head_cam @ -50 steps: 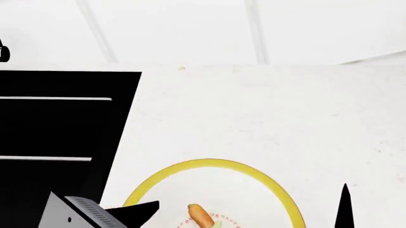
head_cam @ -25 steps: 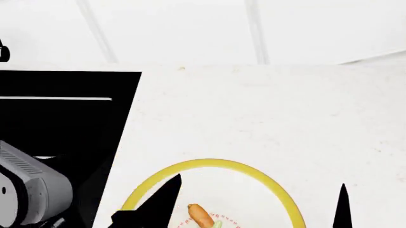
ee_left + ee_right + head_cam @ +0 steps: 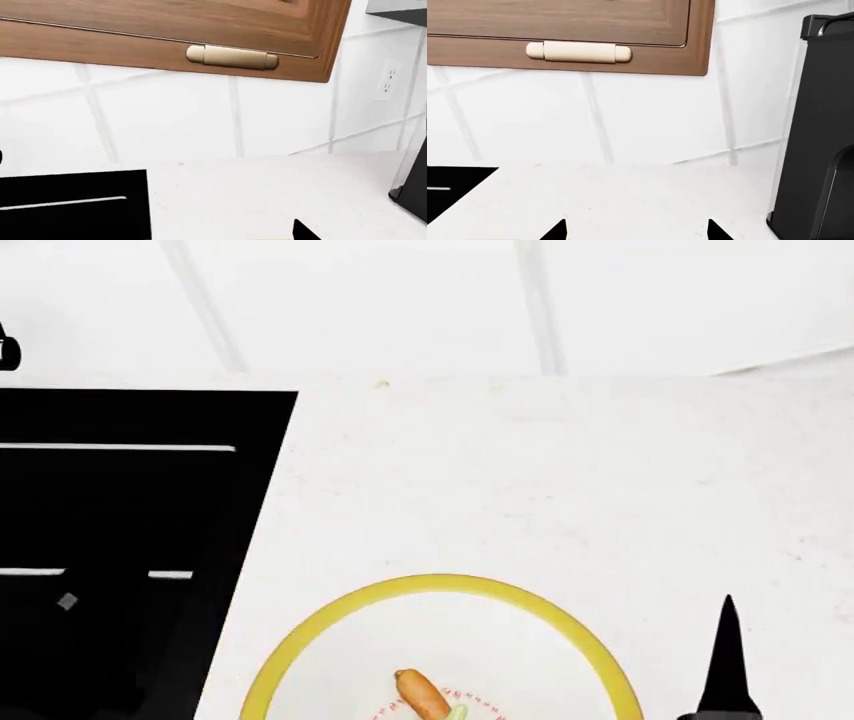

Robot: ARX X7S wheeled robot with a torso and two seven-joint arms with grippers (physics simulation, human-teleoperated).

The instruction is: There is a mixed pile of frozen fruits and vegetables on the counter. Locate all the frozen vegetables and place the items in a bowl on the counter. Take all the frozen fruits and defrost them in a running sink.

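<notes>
The bowl, white inside with a yellow rim, sits on the white counter at the near edge of the head view. In it lies an orange carrot-shaped vegetable with a pale green bit beside it. The black sink is to the left. No frozen fruits are in view. My right gripper is open and empty above the counter, and one fingertip shows right of the bowl. My left gripper shows one fingertip far off centre, so it is open, with bare counter between.
A tiled wall rises behind the counter, with a wooden cabinet and its pale handle above. A tall black appliance stands on the counter to the right. A wall outlet is near it.
My left arm, which hung over the bowl's left rim, has moved left over the sink. The right fingertip has risen slightly.
</notes>
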